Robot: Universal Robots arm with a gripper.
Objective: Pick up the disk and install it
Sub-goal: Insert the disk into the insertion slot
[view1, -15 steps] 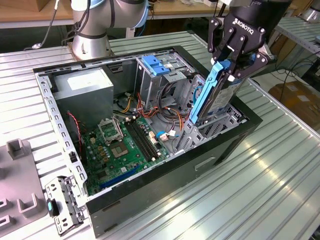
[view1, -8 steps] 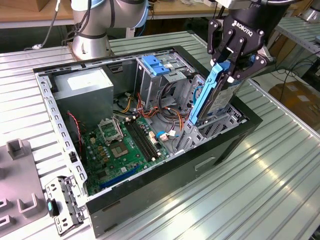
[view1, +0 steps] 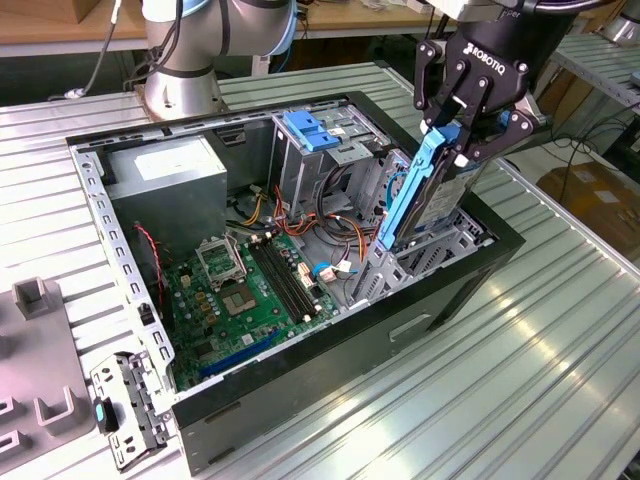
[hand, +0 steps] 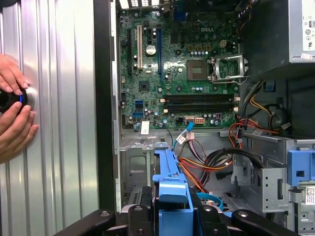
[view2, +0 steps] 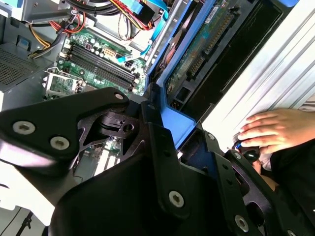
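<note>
1. The exterior view looks down at a slant from some way off, taking in the whole open computer case [view1: 300, 345] on the ribbed table [view1: 560, 380], with the arm's base [view1: 180, 80] at the far side.
2. The first wrist view looks straight down into the case from close above, past the gripper [hand: 171, 216] and the disk [hand: 170, 184] it grips.
3. The second wrist view peers slantwise along the gripper's black body, very near.
4. All three share the motherboard [view1: 250, 290] [view2: 98, 54] [hand: 182, 73]; both wrist views catch a person's hand [hand: 15, 113] [view2: 275, 130] on the table.
</note>
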